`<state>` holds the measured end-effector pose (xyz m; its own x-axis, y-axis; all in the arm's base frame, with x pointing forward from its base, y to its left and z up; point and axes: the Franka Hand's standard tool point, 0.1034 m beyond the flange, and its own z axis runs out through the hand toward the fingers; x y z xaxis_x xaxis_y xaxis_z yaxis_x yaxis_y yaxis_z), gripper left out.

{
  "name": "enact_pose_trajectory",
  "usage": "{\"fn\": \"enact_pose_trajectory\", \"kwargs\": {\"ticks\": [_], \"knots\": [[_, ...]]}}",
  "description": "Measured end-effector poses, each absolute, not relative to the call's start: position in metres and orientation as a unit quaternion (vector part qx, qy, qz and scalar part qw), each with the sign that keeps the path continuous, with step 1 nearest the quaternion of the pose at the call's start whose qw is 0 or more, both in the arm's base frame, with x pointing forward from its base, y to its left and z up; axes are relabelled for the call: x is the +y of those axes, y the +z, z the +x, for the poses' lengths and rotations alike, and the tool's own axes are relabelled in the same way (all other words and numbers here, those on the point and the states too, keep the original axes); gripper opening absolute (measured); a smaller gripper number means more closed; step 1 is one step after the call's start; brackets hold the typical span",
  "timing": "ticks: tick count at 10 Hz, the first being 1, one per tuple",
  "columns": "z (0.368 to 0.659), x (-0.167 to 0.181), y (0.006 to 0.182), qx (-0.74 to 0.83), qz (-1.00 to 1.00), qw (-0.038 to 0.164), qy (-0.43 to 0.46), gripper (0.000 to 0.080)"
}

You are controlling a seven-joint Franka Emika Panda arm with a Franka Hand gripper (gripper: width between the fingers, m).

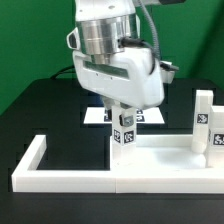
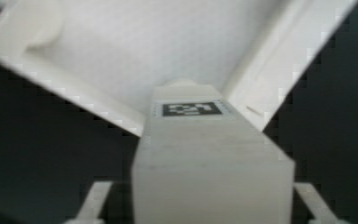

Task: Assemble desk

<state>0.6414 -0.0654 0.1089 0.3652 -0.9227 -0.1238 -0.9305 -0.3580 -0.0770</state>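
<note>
The white desk tabletop (image 1: 165, 160) lies flat at the exterior view's right; it also shows in the wrist view (image 2: 140, 50). A white leg (image 1: 125, 135) with a square tag stands upright at the tabletop's left corner. My gripper (image 1: 123, 115) is over its top. In the wrist view the leg (image 2: 202, 165) fills the middle. My gripper (image 2: 202, 203) straddles it, and the fingers (image 2: 98, 200) stand on either side, closed on it. A second leg (image 1: 203, 122) stands upright at the tabletop's far right corner.
The low white U-shaped border wall (image 1: 45, 170) runs along the front and the exterior view's left. The marker board (image 1: 98, 116) lies behind the gripper. The table top is black, with a green backdrop.
</note>
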Motion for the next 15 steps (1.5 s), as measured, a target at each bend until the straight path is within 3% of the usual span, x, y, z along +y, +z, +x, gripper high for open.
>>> {"fn": "enact_pose_trajectory", "kwargs": {"ticks": [3, 6, 7, 8, 9, 12, 15], "knots": [[0.641, -0.060, 0.108, 0.720, -0.686, 0.089, 0.050, 0.0293], [0.640, -0.060, 0.108, 0.711, -0.695, 0.090, 0.049, 0.0294], [0.640, -0.060, 0.107, 0.704, -0.702, 0.089, 0.049, 0.0396], [0.640, -0.059, 0.106, 0.627, -0.773, 0.090, 0.038, 0.0546], [0.642, -0.060, 0.106, 0.543, -0.834, 0.093, 0.021, 0.0621], [0.641, -0.059, 0.106, 0.454, -0.886, 0.093, 0.011, 0.0647], [0.648, -0.039, 0.112, 0.135, -0.989, 0.047, -0.027, 0.0649]]}}
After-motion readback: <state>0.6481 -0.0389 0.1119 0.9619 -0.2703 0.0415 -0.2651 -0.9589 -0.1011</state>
